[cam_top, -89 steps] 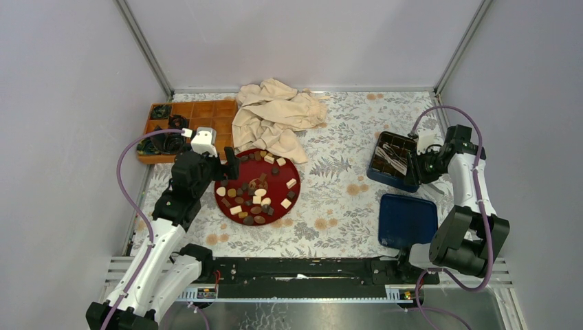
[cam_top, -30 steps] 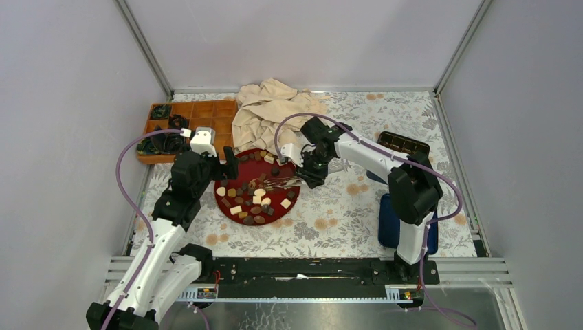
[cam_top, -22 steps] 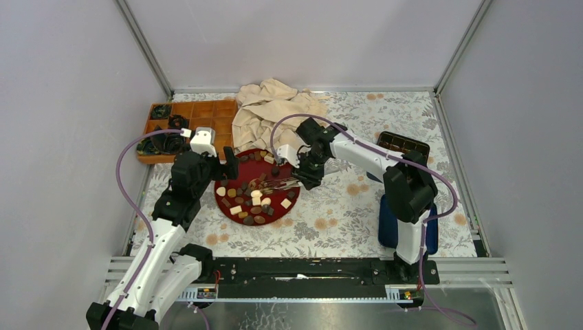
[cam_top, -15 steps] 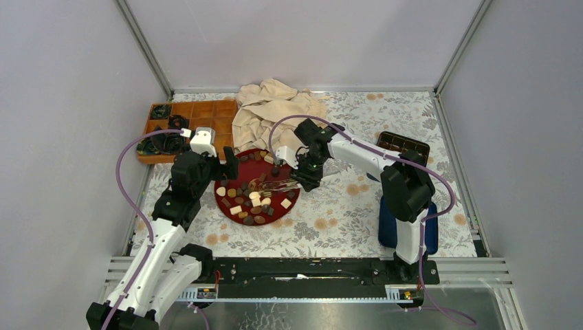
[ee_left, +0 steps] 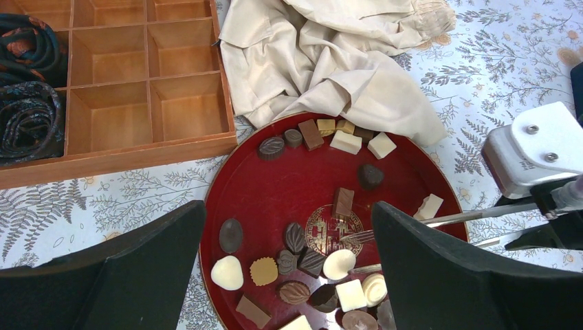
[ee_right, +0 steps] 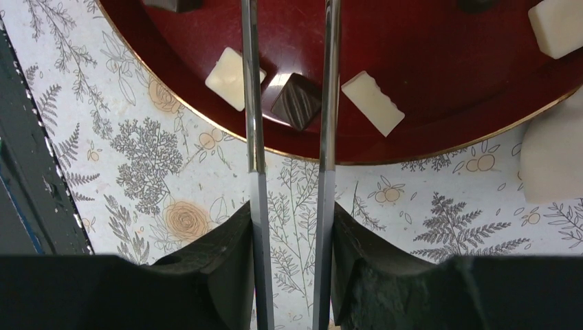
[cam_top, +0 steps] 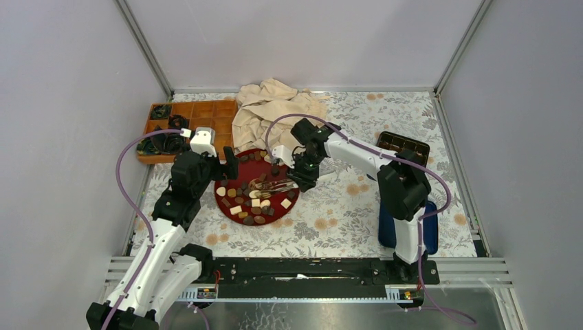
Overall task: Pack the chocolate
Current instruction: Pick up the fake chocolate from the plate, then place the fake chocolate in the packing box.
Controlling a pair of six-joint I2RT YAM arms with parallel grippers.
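Observation:
The chocolate (cam_top: 256, 198) lies as many small dark, light-brown and cream pieces on a round red plate (cam_top: 223, 198). My right gripper (cam_top: 300, 174) is at the plate's right edge, shut on metal tongs (cam_top: 272, 184) whose arms reach over the pieces. In the right wrist view the gripper (ee_right: 292, 227) pinches the tongs (ee_right: 251, 103), their arms apart, and a dark square piece (ee_right: 295, 101) lies between them on the plate. My left gripper (ee_left: 287, 220) hangs open above the plate's left half, holding nothing.
A wooden divided tray (cam_top: 203, 111) with dark rolled items (cam_top: 162, 141) stands at the back left. A crumpled beige cloth (cam_top: 275, 113) overlaps the plate's far rim. A dark box (cam_top: 403, 144) sits at the right, and a blue lid (cam_top: 386, 230) lies by the right arm's base.
The right gripper has swung from the dark box over to the plate and, with the tongs, crept slightly left across it in the last second. The left arm has stayed still.

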